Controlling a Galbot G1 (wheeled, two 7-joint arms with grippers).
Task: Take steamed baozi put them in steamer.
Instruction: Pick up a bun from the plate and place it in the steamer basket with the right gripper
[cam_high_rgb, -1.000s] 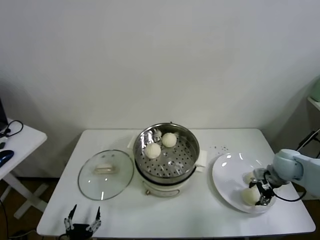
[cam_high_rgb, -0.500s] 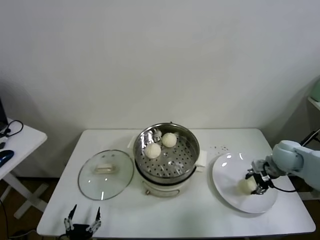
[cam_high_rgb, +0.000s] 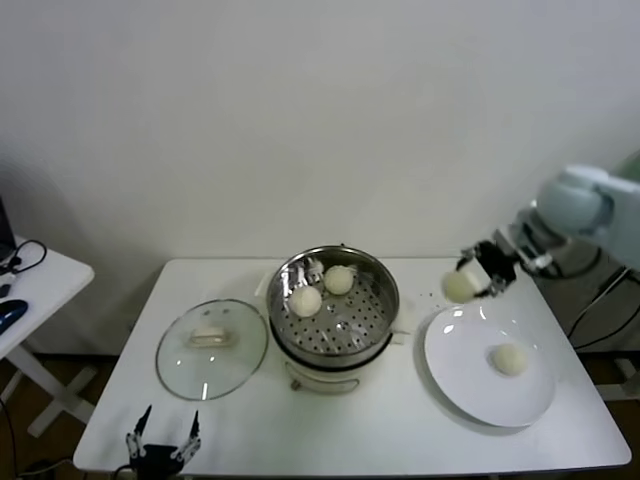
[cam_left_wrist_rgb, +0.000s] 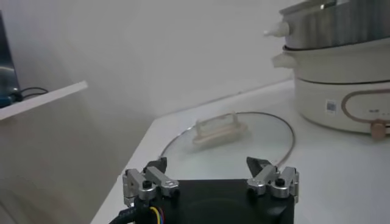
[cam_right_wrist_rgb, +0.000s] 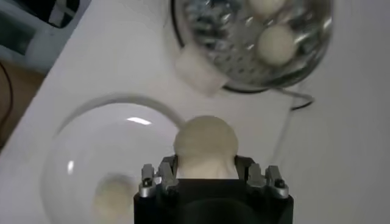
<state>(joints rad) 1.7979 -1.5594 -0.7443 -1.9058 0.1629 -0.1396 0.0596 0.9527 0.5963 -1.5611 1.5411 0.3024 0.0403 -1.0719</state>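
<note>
The right gripper (cam_high_rgb: 478, 276) is pinching one steamed baozi (cam_high_rgb: 459, 287) in the air at centre right of the head view, above the white plate's (cam_high_rgb: 450, 370) far rim. To finish well, I judge it should be carrying the bun level over the steamer (cam_high_rgb: 372, 322) at frame centre, lowering onto bare perforations. Counted: four baozi, two in the steamer, one held, one on the plate. The left gripper (cam_high_rgb: 164, 444) is waiting spread at lower left.

In the lower half of your head view, the white counter (cam_high_rgb: 400, 430) carries the glass lid (cam_high_rgb: 211, 349) at centre-left, the steamer (cam_high_rgb: 333, 300) on its cream cooker base in the middle, and the white plate (cam_high_rgb: 470, 375) at lower right.
</note>
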